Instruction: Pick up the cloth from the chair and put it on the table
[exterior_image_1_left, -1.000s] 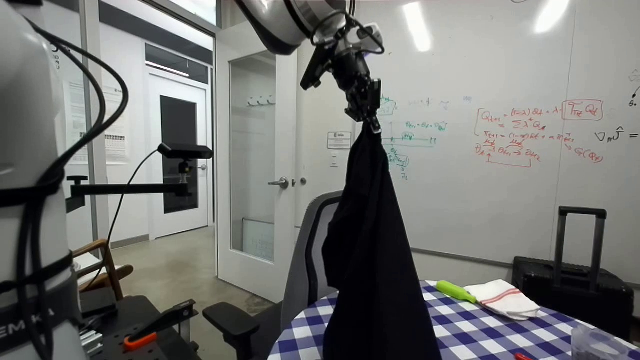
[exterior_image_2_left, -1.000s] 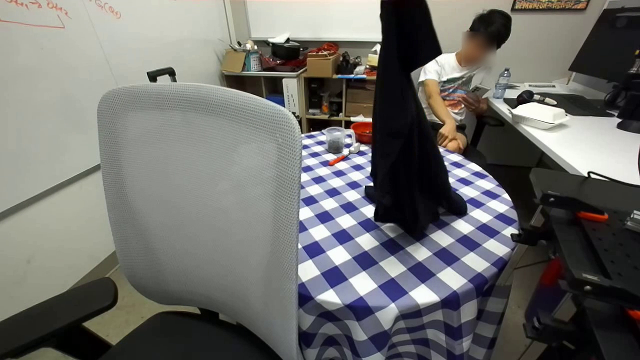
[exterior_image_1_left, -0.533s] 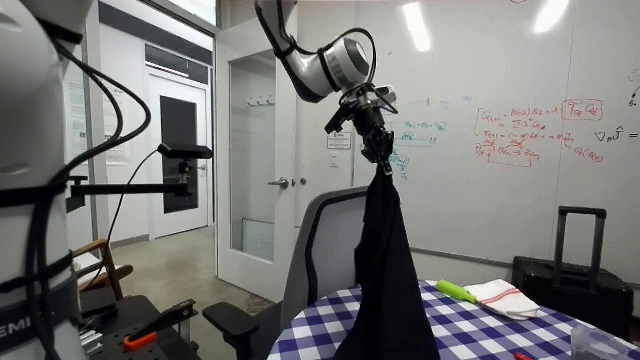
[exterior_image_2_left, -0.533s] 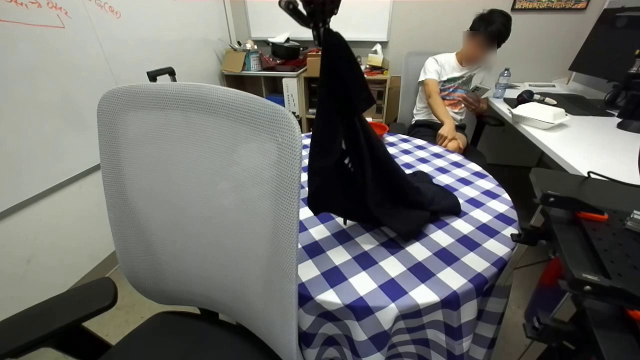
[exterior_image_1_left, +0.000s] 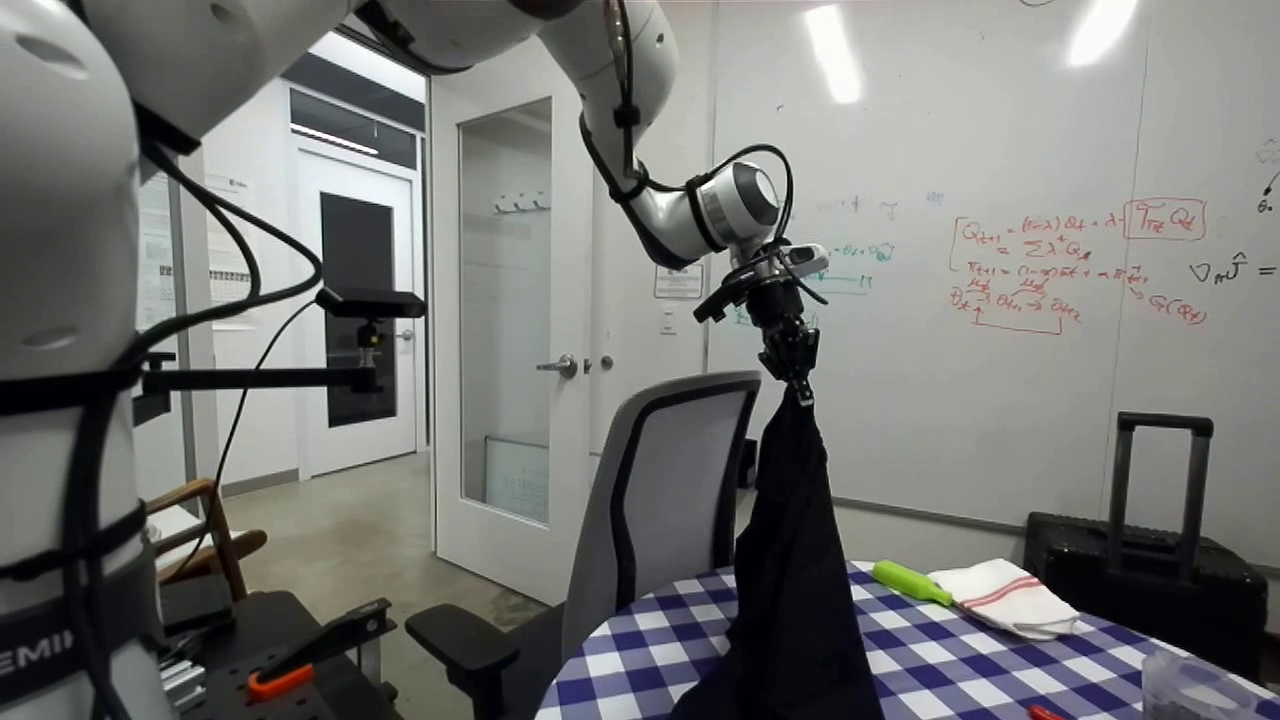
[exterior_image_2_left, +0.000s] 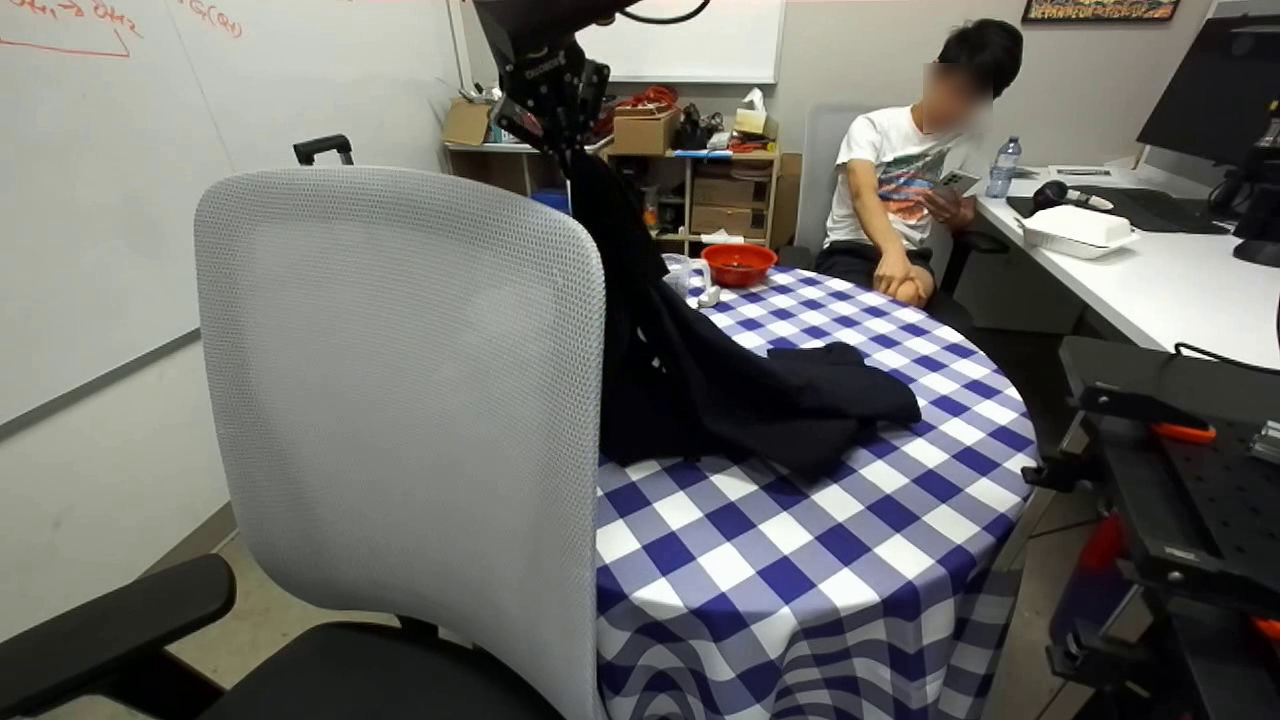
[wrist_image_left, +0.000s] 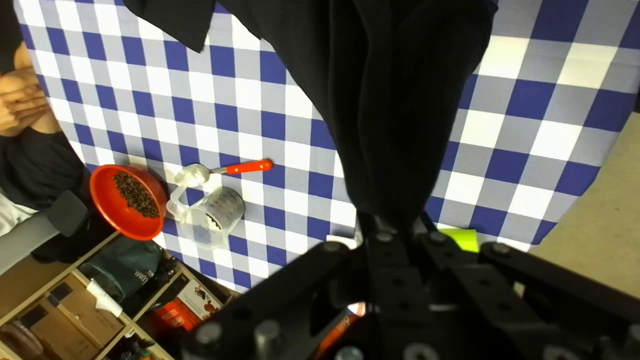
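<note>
The black cloth hangs from my gripper in both exterior views (exterior_image_1_left: 800, 560) (exterior_image_2_left: 760, 400). Its upper part is pulled up into a narrow peak, and its lower part lies spread on the checked table (exterior_image_1_left: 640, 655) (exterior_image_2_left: 790, 570). My gripper (exterior_image_1_left: 803, 395) (exterior_image_2_left: 567, 155) is shut on the cloth's top, above the table and beside the grey chair's backrest (exterior_image_1_left: 675, 500) (exterior_image_2_left: 400, 380). The backrest hides part of the cloth in an exterior view. In the wrist view the cloth (wrist_image_left: 395, 100) runs up from the fingertips (wrist_image_left: 392, 222) over the table (wrist_image_left: 280, 125).
On the table are a red bowl (wrist_image_left: 112, 212), a clear measuring cup (wrist_image_left: 215, 217), a red-handled spoon (wrist_image_left: 249, 166), a green-handled utensil (exterior_image_1_left: 910, 583) and a white towel (exterior_image_1_left: 1010, 600). A person (exterior_image_2_left: 890, 190) sits beyond the table. A black suitcase (exterior_image_1_left: 1150, 590) stands by the whiteboard.
My gripper has come down, moving right in an exterior view and left toward the chair in an exterior view. More of the cloth now lies spread on the table. The grip has stayed shut.
</note>
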